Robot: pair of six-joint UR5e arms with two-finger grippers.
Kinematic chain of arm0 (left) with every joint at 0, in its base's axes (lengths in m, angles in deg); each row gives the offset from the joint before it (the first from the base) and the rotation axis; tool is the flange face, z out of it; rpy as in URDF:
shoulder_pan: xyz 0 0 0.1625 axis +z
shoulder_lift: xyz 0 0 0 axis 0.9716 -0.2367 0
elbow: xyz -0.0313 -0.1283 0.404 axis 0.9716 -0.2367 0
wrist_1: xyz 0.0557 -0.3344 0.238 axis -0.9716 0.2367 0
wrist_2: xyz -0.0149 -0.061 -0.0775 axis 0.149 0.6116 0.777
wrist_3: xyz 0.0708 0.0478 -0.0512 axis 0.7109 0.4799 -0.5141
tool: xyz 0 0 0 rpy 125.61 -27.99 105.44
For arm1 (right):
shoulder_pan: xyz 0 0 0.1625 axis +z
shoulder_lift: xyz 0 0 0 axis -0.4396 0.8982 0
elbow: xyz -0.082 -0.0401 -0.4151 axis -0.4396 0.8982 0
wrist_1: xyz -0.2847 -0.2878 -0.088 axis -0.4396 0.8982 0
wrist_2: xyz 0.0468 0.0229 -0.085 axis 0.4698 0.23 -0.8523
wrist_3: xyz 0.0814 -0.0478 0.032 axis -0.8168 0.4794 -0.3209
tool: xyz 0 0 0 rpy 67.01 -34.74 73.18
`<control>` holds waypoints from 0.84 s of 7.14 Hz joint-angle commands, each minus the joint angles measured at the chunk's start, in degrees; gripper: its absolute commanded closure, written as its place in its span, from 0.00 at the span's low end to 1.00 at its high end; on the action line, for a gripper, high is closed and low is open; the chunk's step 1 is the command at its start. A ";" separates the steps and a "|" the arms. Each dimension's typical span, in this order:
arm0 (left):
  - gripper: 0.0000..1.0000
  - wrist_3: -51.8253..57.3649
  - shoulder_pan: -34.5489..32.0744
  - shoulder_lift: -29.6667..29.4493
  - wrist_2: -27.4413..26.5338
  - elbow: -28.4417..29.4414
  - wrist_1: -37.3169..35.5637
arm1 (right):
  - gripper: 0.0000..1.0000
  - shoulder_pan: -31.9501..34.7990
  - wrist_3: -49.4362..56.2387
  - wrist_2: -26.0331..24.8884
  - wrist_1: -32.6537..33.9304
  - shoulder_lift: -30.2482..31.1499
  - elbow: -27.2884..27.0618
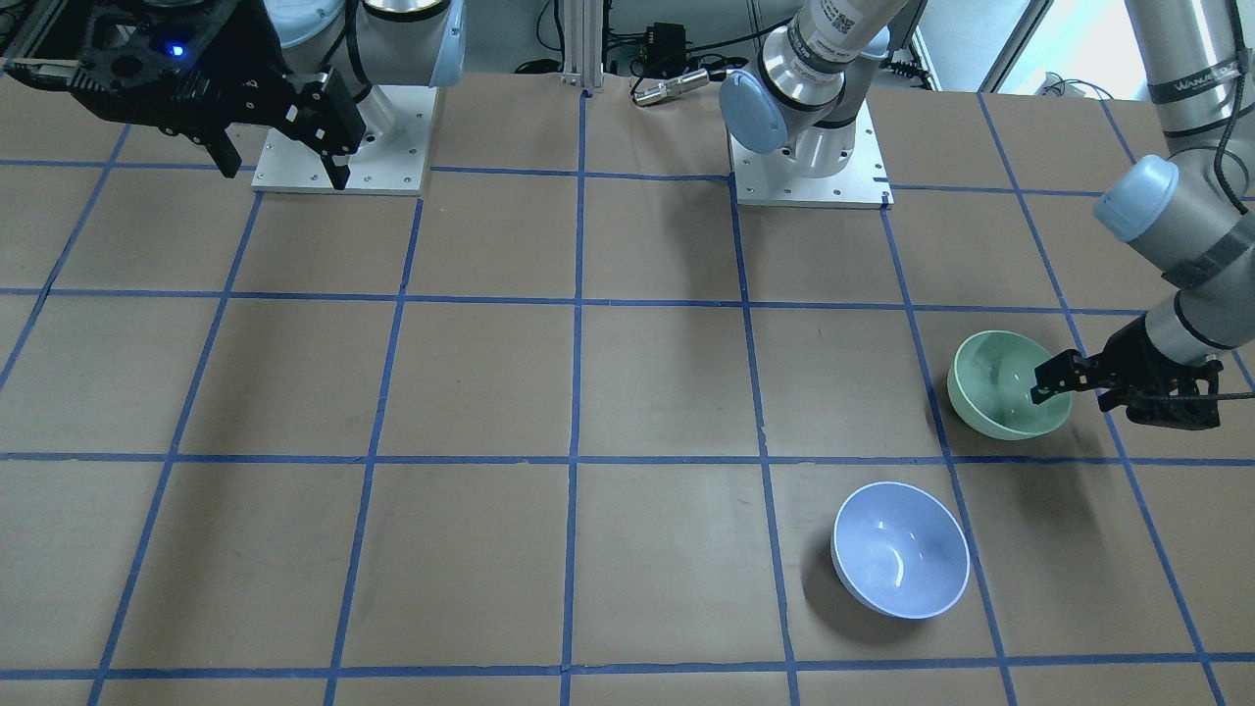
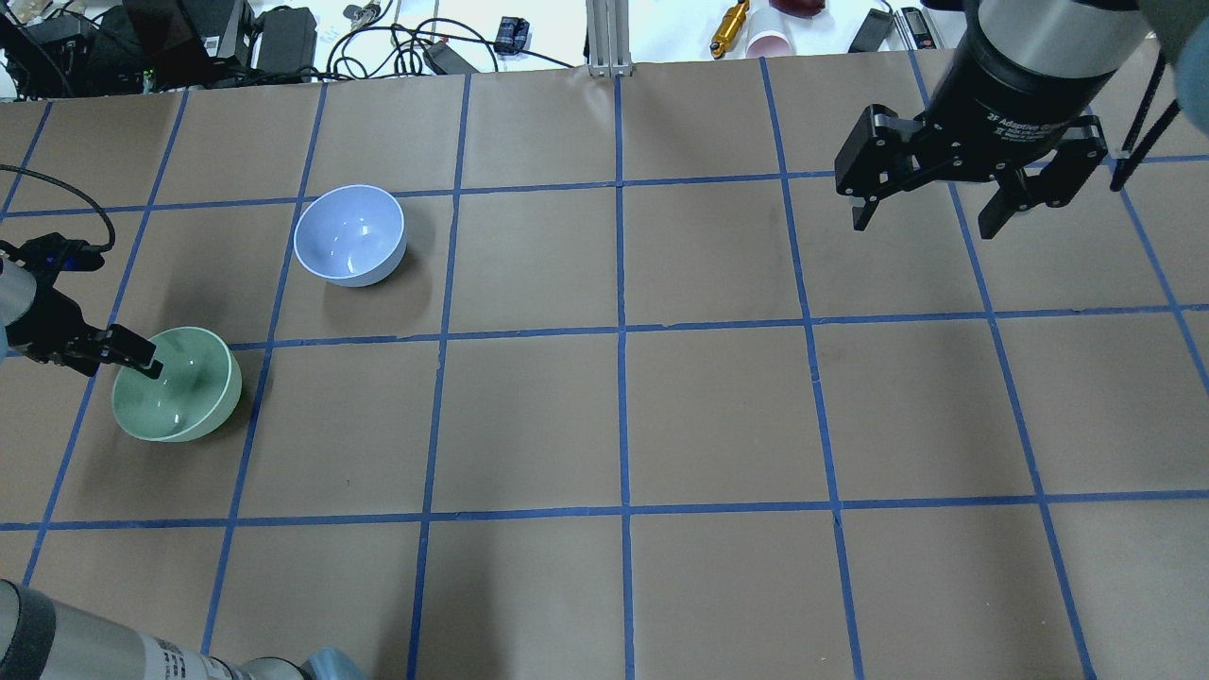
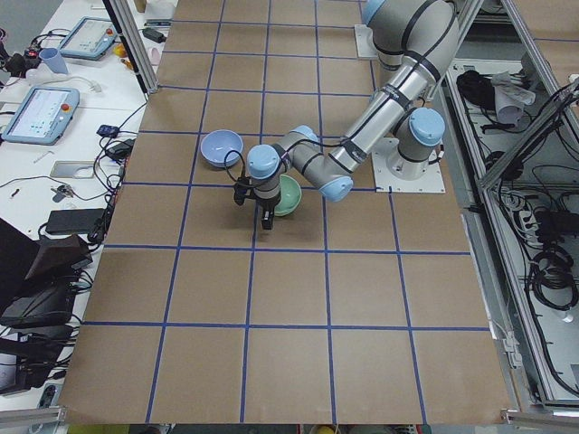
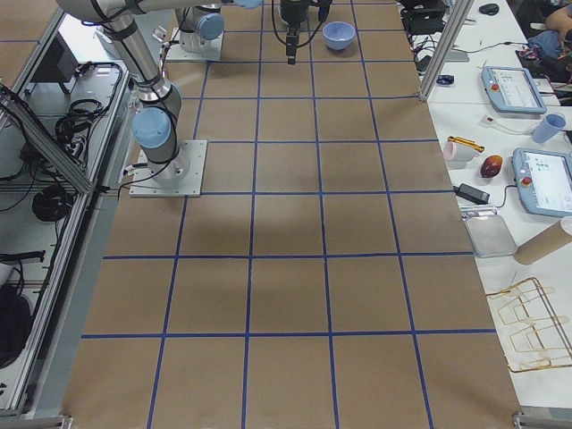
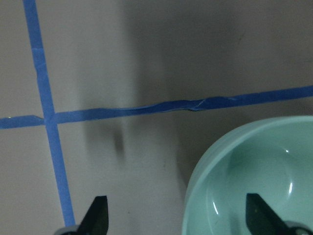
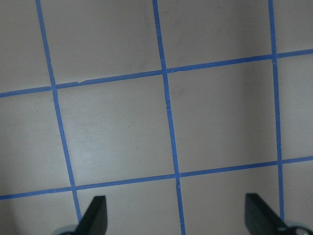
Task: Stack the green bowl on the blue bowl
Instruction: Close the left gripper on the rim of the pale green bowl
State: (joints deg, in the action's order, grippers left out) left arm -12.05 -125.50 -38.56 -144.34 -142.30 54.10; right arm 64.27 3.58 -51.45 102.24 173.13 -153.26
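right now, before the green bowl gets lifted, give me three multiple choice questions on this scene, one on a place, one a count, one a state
1. Where is the left hand?
A) raised high, far from any bowl
B) above the rim of the green bowl, no finger inside yet
C) wholly inside a bowl, both fingers in

2. How many bowls are on the table?
A) one
B) two
C) three

3. What state is the right hand in?
A) shut on a bowl
B) shut on nothing
C) open, holding nothing

Answers:
1 B: the left wrist view shows one finger over the bowl's inside and the other outside it.
2 B: only the green bowl and the blue bowl show.
3 C: its fingers stand wide apart with nothing between them.
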 commanded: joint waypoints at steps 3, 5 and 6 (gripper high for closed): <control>0.00 0.04 0.24 -1.25 0.12 -1.56 -0.39 | 0.00 0.00 0.00 0.00 0.00 0.00 0.04; 0.00 0.04 0.33 -1.25 -0.06 -2.27 -0.22 | 0.00 0.00 0.00 0.00 -0.08 0.00 -0.05; 0.00 0.21 0.33 -1.25 -0.58 -2.53 -0.04 | 0.00 0.00 0.00 0.00 -0.08 0.00 0.04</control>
State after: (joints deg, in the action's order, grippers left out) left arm -11.96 -125.20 -39.82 -144.51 -144.51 53.88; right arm 64.27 3.58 -51.45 102.18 173.13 -153.28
